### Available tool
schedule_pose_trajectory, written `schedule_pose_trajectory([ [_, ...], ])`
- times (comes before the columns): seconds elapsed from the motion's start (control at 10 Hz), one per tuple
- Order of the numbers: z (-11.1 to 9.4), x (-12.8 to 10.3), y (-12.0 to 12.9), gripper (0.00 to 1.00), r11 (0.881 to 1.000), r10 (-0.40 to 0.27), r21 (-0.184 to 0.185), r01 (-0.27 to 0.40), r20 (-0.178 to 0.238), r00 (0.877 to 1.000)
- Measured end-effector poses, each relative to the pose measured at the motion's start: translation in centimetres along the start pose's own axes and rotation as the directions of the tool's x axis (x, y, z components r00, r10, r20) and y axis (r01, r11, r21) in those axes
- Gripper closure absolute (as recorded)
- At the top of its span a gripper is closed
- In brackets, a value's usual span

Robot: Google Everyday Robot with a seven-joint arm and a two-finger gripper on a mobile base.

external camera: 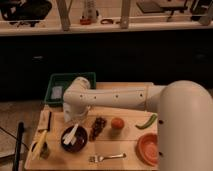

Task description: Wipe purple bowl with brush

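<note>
Purple bowl (74, 138) sits on a pale wooden tabletop (127, 142), toward its left half. Behind the table I see a dark cabinet front, and above it a light counter (105, 26) crossed by metal legs.

The bowl is small, round, glossy and almost black. The brush (71, 135), a short cream stick with a wider flat end, is held slanted over it by the gripper, its upper end pointing to about 1 o'clock.

The white, smooth arm comes in from the right and bends down, and the gripper (76, 120) hangs just at the bowl's 12 o'clock edge, at the brush's upper end. The gripper is closed and has hold of the brush.

From the bowl:
- Dark knobbly grapes (98, 127) at 2 o'clock, just beside it.
- A round orange-red fruit (117, 123) and a curved green pepper (146, 121) farther along.
- A bright orange bowl (149, 148) at 3 o'clock, well apart.
- A metal fork (106, 157) at 4 o'clock.
- A yellow-handled tool (39, 145) at 9 o'clock.
- A green tray (60, 85) at 12 o'clock — beyond the arm.
</note>
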Motion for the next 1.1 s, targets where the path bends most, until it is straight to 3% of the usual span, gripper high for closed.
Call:
schedule_pose_trajectory([
  [0.5,-0.2,1.3,4.4,1.0,0.996,0.083,-0.024,-0.083,-0.007,0.997],
  [0.9,-0.5,4.1,3.2,1.0,0.994,0.104,-0.029,-0.105,-0.048,0.993],
  [1.1,-0.6,4.3,0.8,1.0,0.997,0.076,-0.022,-0.078,-0.055,0.996],
])
